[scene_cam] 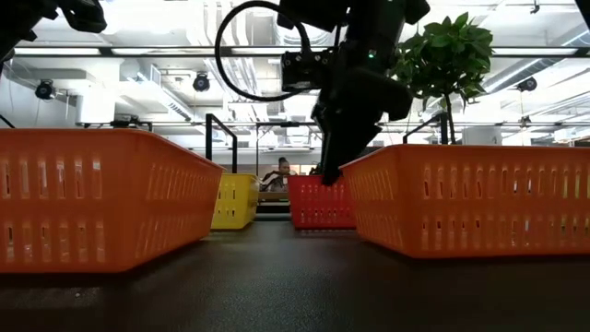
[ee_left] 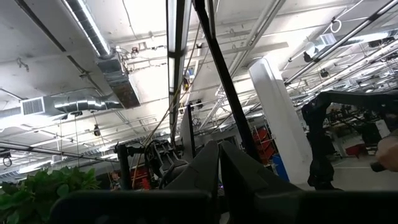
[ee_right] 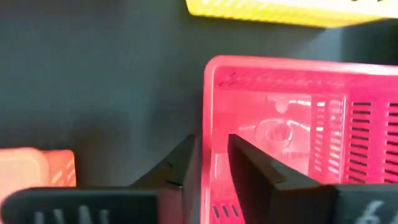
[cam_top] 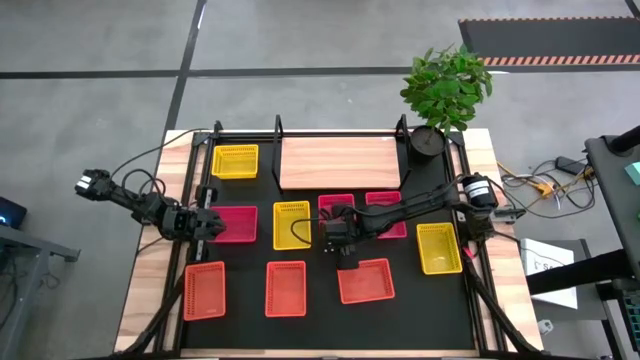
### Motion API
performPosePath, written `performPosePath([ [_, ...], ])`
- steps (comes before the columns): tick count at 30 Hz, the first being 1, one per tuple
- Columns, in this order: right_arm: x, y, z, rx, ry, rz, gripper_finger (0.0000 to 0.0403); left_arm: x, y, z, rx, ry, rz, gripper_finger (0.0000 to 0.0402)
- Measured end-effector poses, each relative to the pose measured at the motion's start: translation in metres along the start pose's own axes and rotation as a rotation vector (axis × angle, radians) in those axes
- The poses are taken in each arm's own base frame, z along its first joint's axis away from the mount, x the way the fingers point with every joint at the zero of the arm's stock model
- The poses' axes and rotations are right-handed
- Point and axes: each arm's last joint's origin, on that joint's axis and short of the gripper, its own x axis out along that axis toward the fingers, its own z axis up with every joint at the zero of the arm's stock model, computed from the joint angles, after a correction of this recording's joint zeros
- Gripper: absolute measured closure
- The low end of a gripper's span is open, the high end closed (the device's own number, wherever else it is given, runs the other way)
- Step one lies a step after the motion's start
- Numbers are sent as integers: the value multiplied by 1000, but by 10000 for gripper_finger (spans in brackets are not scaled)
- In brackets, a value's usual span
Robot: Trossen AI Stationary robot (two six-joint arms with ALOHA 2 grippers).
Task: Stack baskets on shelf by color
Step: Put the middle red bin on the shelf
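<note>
I see my right gripper (ee_right: 210, 163) open astride the side wall of a pink basket (ee_right: 298, 130) mid-worktop, just below the bare shelf (cam_top: 340, 162). My left gripper (cam_top: 207, 224) sits closed beside another pink basket (cam_top: 235, 224).

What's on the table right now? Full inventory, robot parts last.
yellow baskets: 3, yellow; back left, centre, right
pink-red baskets: 3, pink-red; left, two mid-table in front of the shelf
orange baskets: 3, orange; front row
shelf: 1, light wood, back centre
potted plant: 1, green, back right corner
mat: 1, black, covers the tabletop
left gripper: shut, beside the left pink-red basket
right gripper: at a mid-table pink-red basket's edge
</note>
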Motion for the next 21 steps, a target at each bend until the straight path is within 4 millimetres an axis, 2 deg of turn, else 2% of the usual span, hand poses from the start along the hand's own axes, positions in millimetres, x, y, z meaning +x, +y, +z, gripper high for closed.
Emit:
performPosePath([
  [7, 1, 0, 0, -10, -4, 7, 388, 0, 0, 0, 0, 0, 0, 400],
  [15, -4, 5, 0, -22, -8, 12, 392, 0, 0, 0, 0, 0, 0, 400],
  [21, -27, 9, 8, -31, -10, 11, 393, 0, 0, 0, 0, 0, 0, 400],
])
